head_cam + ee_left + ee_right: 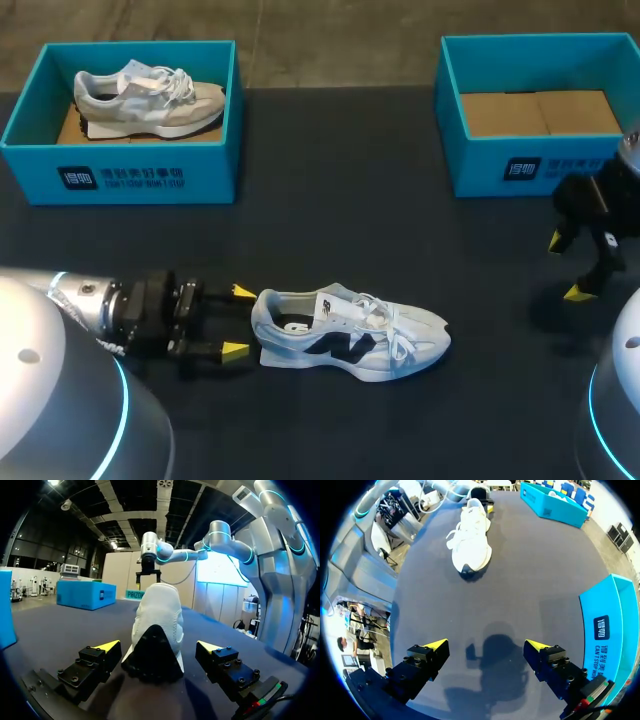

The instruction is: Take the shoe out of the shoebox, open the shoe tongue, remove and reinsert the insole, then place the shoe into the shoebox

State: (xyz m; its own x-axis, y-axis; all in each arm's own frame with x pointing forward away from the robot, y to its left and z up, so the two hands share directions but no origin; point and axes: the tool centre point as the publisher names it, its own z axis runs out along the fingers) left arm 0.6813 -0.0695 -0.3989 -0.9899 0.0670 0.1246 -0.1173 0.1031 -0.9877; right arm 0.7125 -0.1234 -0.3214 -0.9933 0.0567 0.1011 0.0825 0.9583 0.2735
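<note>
Yellow-tipped, the left gripper [238, 321] stands open around the heel of the white shoe [350, 335] on the table [330, 200]. Close squarely on the heel to steady it, so the right gripper [566, 267], also open beside the empty shoebox [520, 165], can lift the tongue.

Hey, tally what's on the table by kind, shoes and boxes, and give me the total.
Shoes: 2 (white shoe on the table, grey shoe in the left box)
Boxes: 2 (left box, right box holding no shoe)
Total: 4
</note>
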